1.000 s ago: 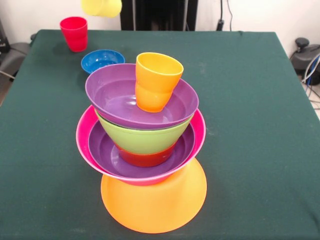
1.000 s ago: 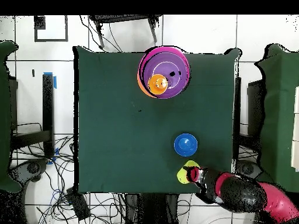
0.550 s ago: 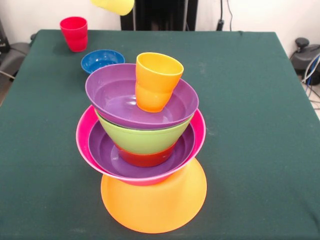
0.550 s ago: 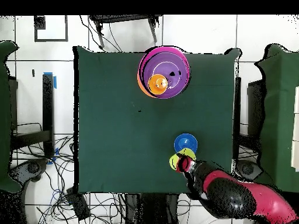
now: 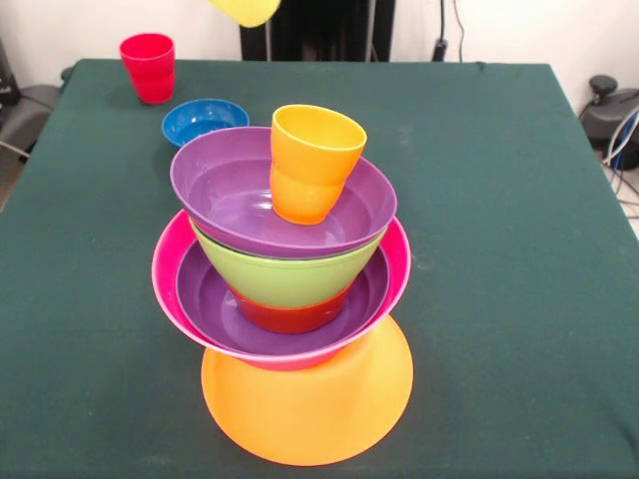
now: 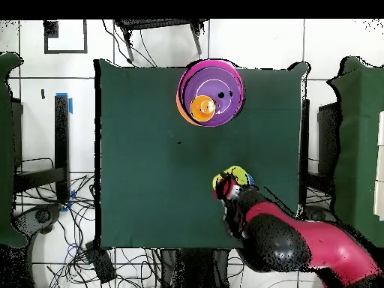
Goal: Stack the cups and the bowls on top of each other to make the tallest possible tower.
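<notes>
I see my tool (image 6: pixel 225 187) gripping the translucent pale yellow plastic cup (image 5: pixel 246 10), lifted above the small blue bowl (image 5: pixel 203 119), well apart from the multicoloured bowl tower (image 5: pixel 290 289) on the tabletop (image 5: pixel 499 249).

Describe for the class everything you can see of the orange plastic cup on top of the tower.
The orange plastic cup is a small glossy tumbler, tapering to a narrower base, with a faint step around its middle. It stands mouth up and empty, leaning slightly, inside the wide upper purple plastic bowl that crowns the tower, off centre there. Its base rests on that bowl's floor. Nothing else touches it.
</notes>
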{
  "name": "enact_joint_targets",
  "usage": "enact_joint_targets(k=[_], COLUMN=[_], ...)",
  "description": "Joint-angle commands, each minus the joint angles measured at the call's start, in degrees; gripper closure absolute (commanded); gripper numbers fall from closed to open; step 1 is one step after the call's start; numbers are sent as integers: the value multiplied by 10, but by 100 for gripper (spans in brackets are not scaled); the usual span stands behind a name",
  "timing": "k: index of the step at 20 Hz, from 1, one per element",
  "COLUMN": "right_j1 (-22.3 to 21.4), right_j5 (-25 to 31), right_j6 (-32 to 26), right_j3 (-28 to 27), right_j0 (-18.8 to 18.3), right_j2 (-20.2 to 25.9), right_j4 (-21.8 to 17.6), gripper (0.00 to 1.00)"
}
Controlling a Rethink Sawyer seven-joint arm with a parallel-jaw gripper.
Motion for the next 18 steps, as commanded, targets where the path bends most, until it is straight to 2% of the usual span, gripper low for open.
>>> enact_joint_targets(k=[1,5,7,8,11,18], right_j1=[-23,-11,-10,-10,-5,28], right_j5=[-25,-34,-33,-26,-19,-38], right_j6=[107,116,114,116,109,103], right_j3=[-47,-79,-93,-119,-169,-297], right_j0=[109,174,195,226,270,399], right_j2=[-74,-136,-158,-192,-242,-398], right_j4=[28,31,33,28,21,-9], gripper=[100,100,100,100,100,100])
